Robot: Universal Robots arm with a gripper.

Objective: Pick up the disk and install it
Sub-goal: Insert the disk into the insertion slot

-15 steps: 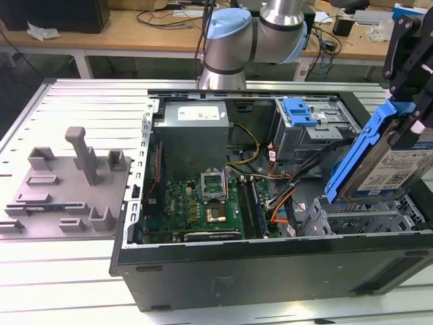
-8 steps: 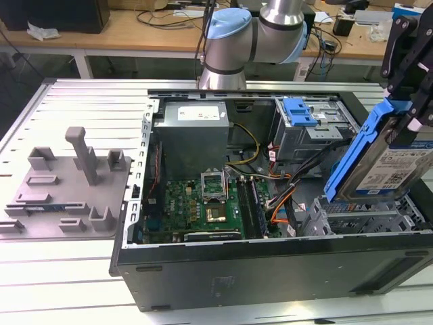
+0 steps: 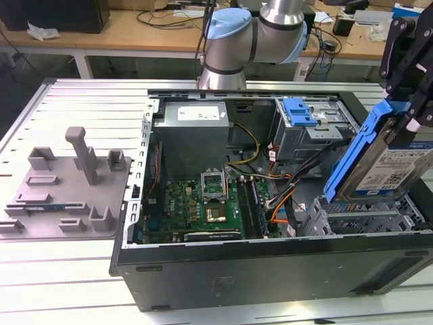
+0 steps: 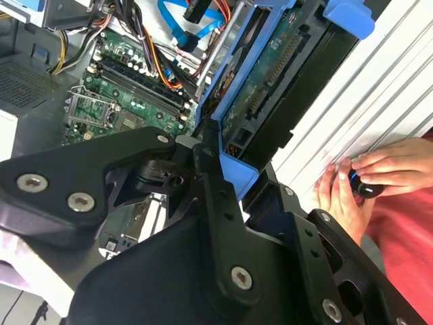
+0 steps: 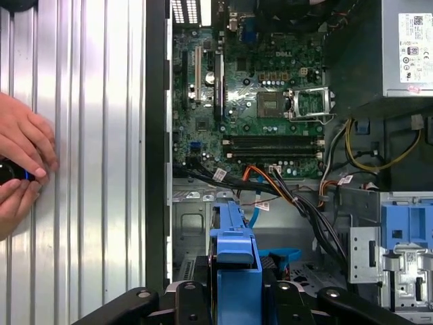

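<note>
Ribbed counter (image 3: 67, 284) beneath the pincer (image 3: 409, 108), carrying an open computer case (image 3: 270, 261) with motherboard (image 3: 203, 203) and cables inside. Clamped in the pincer, tilted over the case's drive cage (image 3: 365, 220): the disk (image 3: 392, 159), cut off at the exterior view's right edge. Beyond the case wall from the pincer, 2 hands (image 5: 24, 162), partly out of frame.

Slatted table (image 3: 61, 281) with computer case (image 3: 270, 265), grey fixture (image 3: 67, 196)
</note>
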